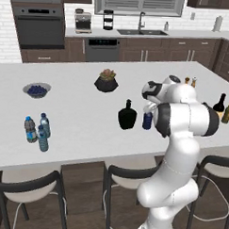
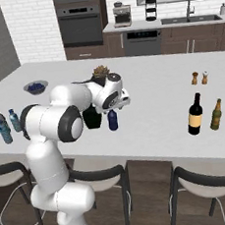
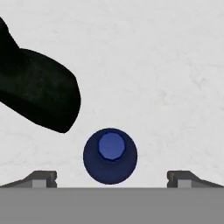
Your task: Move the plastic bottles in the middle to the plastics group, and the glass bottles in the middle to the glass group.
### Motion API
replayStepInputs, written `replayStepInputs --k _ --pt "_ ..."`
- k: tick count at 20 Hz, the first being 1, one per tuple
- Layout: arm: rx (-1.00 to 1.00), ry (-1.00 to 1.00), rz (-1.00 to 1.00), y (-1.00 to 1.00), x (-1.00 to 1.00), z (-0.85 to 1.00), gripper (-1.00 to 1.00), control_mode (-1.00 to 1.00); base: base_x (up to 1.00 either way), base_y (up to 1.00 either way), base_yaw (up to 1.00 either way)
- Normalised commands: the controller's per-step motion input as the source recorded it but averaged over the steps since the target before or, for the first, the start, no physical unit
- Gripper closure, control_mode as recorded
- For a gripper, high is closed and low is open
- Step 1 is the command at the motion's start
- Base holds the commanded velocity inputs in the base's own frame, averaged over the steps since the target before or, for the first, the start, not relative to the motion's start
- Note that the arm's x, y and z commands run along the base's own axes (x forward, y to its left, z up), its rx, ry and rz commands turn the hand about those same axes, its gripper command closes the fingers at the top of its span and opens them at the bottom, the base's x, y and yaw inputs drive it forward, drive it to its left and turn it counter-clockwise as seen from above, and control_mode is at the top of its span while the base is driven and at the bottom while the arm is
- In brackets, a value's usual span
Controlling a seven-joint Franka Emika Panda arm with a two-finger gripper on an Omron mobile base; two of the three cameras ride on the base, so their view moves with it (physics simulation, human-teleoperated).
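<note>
We see a wide white counter with dark stools along its near edge. Our white arm reaches over the near middle of it.

Toward the right end, near the front edge, the tall wine bottle with a cream label stands upright, with the slimmer olive-green bottle just beside it. Behind them, farther from the near edge, are two small shakers.

In the middle of the counter the squat black bottle stands upright, and the navy bottle stands just beside it on its right, apart from it. In the hand view we look straight down on the navy bottle's cap, with the black bottle's belly to one side.

The gripper hangs directly above the navy bottle. Its jaws are spread wide, one fingertip on either side of the bottle and well clear of it, gripping nothing.

A dark bowl holding a plant sits behind the middle, and a small bowl of blue fruit toward the left.

At the left end, near the front edge, three small clear water bottles with blue labels stand close together.
</note>
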Motion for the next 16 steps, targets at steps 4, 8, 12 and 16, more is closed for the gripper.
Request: replayStepInputs --k 4,8,12,16 --pt "0.00 0.00 0.12 0.00 0.08 -0.21 -1.00 -1.00 0.00 0.00 0.00" --pt "0.00 0.01 0.11 0.00 0.21 -0.09 -1.00 -1.00 0.00 0.00 0.00" --pt "0.00 0.03 0.07 0.00 0.29 0.00 -1.00 -1.00 0.00 0.00 0.00" --pt "0.00 0.02 0.05 0.00 0.14 0.00 -1.00 -1.00 0.00 0.00 0.00"
